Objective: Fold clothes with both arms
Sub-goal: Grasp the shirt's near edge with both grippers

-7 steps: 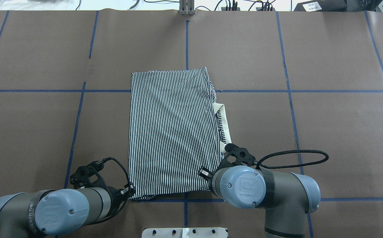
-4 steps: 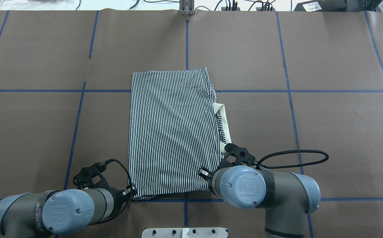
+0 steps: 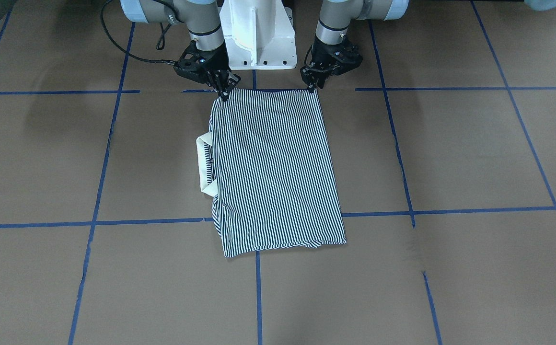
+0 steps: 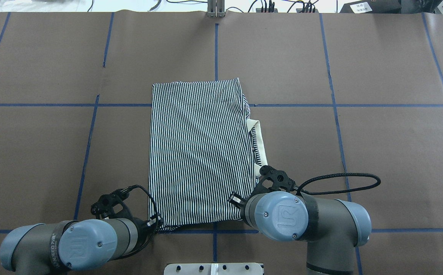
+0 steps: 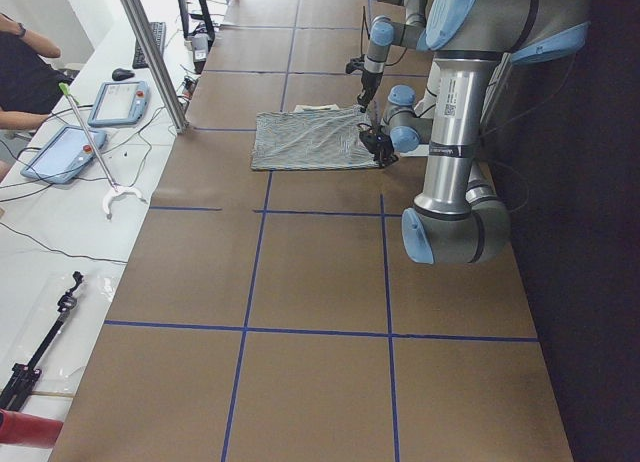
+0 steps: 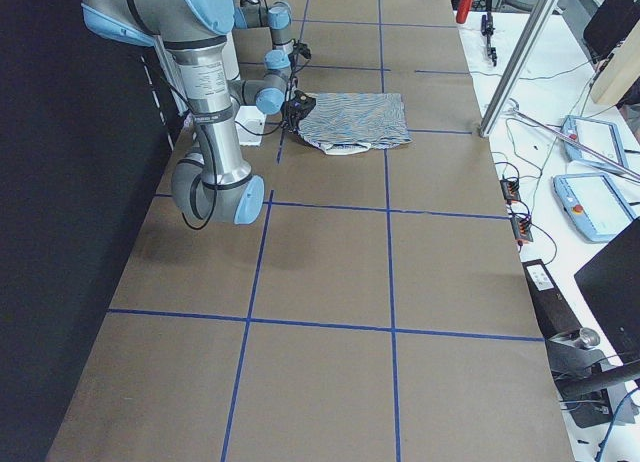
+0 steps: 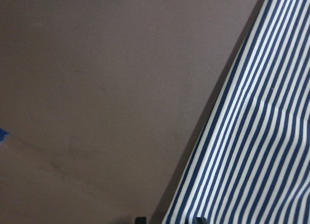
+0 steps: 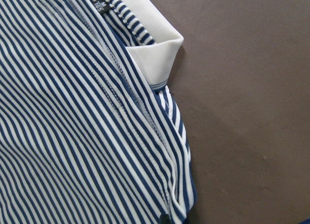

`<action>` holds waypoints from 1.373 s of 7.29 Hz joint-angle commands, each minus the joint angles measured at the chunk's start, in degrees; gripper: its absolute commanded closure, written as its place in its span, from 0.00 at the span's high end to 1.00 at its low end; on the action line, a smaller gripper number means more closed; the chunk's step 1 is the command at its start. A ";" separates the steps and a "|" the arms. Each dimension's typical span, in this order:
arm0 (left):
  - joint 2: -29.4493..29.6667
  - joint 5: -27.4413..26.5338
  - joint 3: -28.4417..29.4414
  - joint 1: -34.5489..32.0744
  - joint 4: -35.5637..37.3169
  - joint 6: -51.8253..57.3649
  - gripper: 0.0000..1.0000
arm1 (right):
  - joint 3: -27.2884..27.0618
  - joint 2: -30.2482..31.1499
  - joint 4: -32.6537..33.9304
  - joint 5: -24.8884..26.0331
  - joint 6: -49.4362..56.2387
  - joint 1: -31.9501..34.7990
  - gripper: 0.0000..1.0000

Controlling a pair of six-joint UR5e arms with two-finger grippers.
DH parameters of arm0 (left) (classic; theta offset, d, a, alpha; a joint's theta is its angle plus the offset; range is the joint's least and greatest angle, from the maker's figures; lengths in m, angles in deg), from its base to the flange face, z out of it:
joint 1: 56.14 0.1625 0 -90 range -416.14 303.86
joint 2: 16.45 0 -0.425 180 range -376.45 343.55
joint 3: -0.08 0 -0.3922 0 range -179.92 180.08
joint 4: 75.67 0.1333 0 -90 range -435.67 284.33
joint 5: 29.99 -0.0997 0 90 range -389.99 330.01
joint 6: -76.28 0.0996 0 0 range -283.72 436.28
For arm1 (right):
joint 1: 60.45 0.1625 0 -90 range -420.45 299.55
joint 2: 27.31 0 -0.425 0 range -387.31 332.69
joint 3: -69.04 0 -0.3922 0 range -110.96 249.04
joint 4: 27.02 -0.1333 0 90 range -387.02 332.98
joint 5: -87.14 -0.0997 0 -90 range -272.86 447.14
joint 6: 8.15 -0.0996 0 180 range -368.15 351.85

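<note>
The striped polo shirt (image 4: 200,152) lies folded into a long rectangle at the middle of the table, its cream collar (image 4: 259,141) sticking out on the robot's right side. In the front view my right gripper (image 3: 224,94) pinches the shirt's (image 3: 273,163) near corner on the collar (image 3: 204,165) side, fingers closed to a point. My left gripper (image 3: 312,87) is closing on the other near corner, where the fabric (image 4: 156,225) is drawn slightly inward. The left wrist view shows the striped edge (image 7: 252,151) running between the fingertips. The right wrist view shows collar (image 8: 155,59) and folded layers (image 8: 72,127).
The white pedestal base (image 3: 257,33) stands just behind the shirt's near edge. A black cable (image 4: 340,179) loops off the right wrist. Blue tape lines (image 4: 215,49) grid the brown table. A side bench with tablets (image 5: 118,100) and a person's arm (image 5: 25,67) lies beyond the far edge.
My left arm has moved slightly rightward and down, and the shirt's near left corner looks unchanged. The right arm and the rest of the shirt have stayed still.
</note>
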 commanded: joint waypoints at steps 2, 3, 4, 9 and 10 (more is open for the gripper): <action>0.84 -0.01 0.75 0.18 0.00 -0.17 0.23 | 0.00 0.04 0.00 -0.09 0.00 0.00 0.00; 0.84 -0.01 0.84 0.18 0.00 0.18 0.00 | 0.00 0.13 0.00 -0.09 0.00 0.00 0.00; 1.10 0.07 0.75 0.18 0.00 0.53 0.00 | 0.00 0.13 0.00 -0.09 0.09 0.00 0.00; 4.08 -0.36 -7.76 0.27 9.71 0.88 0.00 | -9.61 3.11 4.97 0.52 -0.26 -1.14 0.00; 5.57 -0.45 -7.95 0.27 11.14 3.41 0.00 | -12.45 1.90 9.97 0.53 -0.26 -1.06 0.00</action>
